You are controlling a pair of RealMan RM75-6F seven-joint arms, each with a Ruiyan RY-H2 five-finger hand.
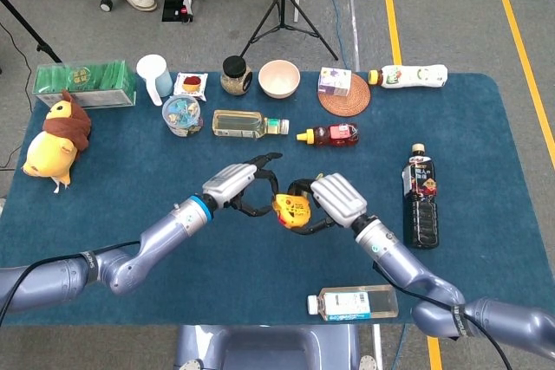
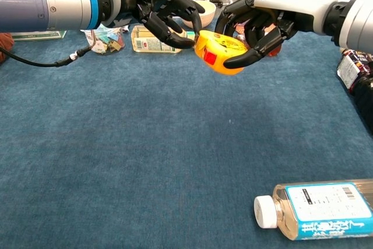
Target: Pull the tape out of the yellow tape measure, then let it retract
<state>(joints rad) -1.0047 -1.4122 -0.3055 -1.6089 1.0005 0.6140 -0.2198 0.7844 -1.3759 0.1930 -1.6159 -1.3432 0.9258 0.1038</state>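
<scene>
While the yellow tape measure (image 2: 218, 54) hangs clear of the blue table (image 2: 145, 161), the right hand (image 2: 265, 18) has it wrapped from above and behind, dark fingers (image 2: 247, 58) curling under the case so that it is firmly held. The case sits at that hand's fingertips, on the side facing the other hand, with its red button turned toward the chest camera.

The left hand (image 2: 160, 10) is just beside the case on the opposite side. Its fingers are bent and bunched, and the tips reach the edge of the yellow body, about where the tape tab should be. Whether they have pinched the tab I cannot tell: no tab or blade is distinct in either view, and the head view shows only dark fingers meeting yellow plastic.

As for progress, I judge the task to be at its very start. The measure is lifted and steadied, which is the preparation, but no length of tape shows between the two hands, which are nearly touching. The pull itself is not yet done, nor the release that lets the tape run back.

Below and to the outer side of the right hand, a clear bottle (image 2: 317, 210) lies on the table, well apart from both hands.
</scene>
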